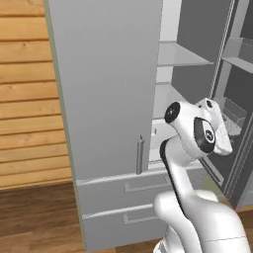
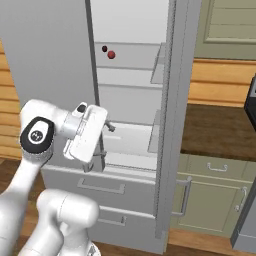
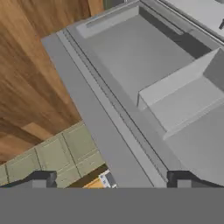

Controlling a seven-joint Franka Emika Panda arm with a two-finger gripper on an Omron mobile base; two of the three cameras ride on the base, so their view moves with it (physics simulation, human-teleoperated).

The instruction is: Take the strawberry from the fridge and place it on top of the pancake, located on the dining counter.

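The fridge (image 1: 108, 89) stands with its left door shut and its right door swung open, showing pale shelves (image 2: 127, 77). The strawberry (image 2: 111, 54) is a small red ball at the back of an upper shelf, beside a small dark round thing (image 2: 104, 49). My gripper (image 2: 95, 160) hangs lower down, in front of the bottom shelf by the shut door's inner edge, and points sideways to the right, toward the open door. In the hand view my gripper (image 3: 111, 179) is open, its two dark tips wide apart with nothing between them. The pancake and the dining counter are out of view.
The open fridge door (image 1: 237, 99) with its inner bins stands to the right of my arm. Two drawers (image 1: 138, 188) sit below the shelves. Right of the fridge are green cabinets (image 2: 210, 200) under a dark wooden top (image 2: 215, 130). A wood-plank wall (image 1: 24, 99) lies left.
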